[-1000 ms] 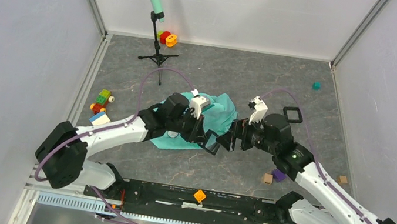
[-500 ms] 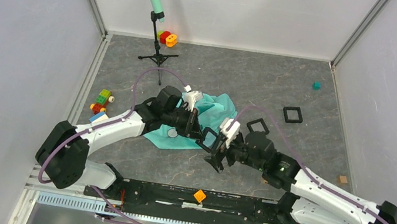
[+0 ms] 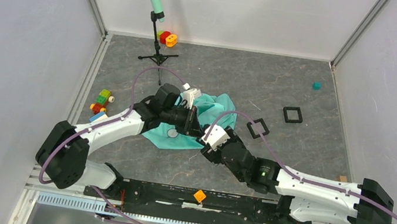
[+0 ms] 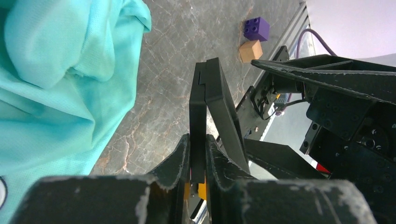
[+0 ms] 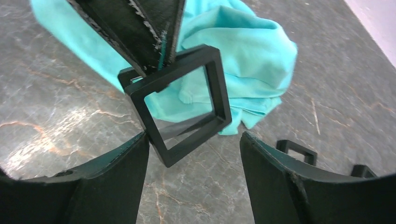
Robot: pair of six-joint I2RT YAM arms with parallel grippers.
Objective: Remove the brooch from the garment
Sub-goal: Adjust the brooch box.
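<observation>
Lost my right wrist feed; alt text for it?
The left gripper, at the top, pinches a black square frame by its corner, just ahead of the open right gripper. Behind lies the crumpled turquoise T-shirt on the grey marbled table, another black frame at lower right.

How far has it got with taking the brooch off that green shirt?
Nothing looks finished: a small round white badge, likely the brooch, sits on the green shirt. In hand: the left gripper is clamped on a black square frame beside the shirt, and the right gripper is open, its fingers either side of that frame. Left: getting the badge off the cloth.
</observation>
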